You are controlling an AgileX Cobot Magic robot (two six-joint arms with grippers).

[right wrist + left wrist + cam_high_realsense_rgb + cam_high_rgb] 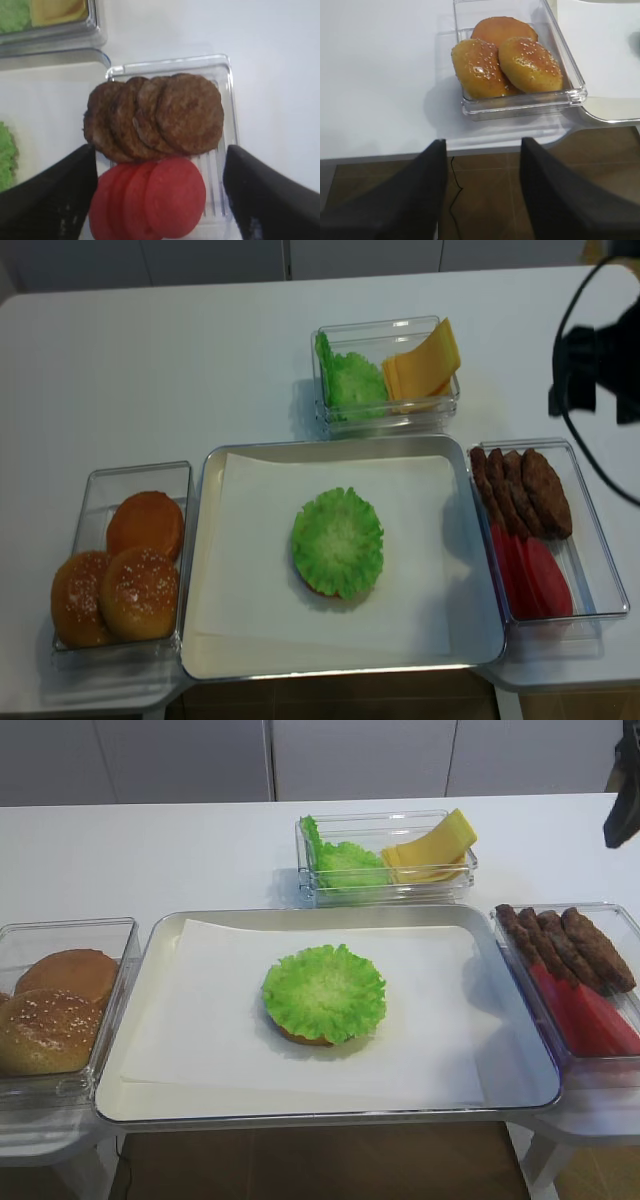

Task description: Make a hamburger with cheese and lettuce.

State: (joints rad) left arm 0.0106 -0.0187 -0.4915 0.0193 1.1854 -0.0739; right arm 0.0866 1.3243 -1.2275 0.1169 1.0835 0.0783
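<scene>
The white counter (150,850) carries a metal tray (200,570) lined with paper. At the tray's middle sits the hamburger (305,1038) bun half, the lettuce (324,991) laid over it. Beyond the tray's far edge, a clear box (440,408) holds spare leaves and the cheese (422,365), leaning slices: thin, floppy and probably slick, best pinched at the raised upper edge. The right gripper (160,200) hangs spread and empty over the patties right of the tray; the left gripper (482,195), also spread and empty, hangs near the buns at its left.
</scene>
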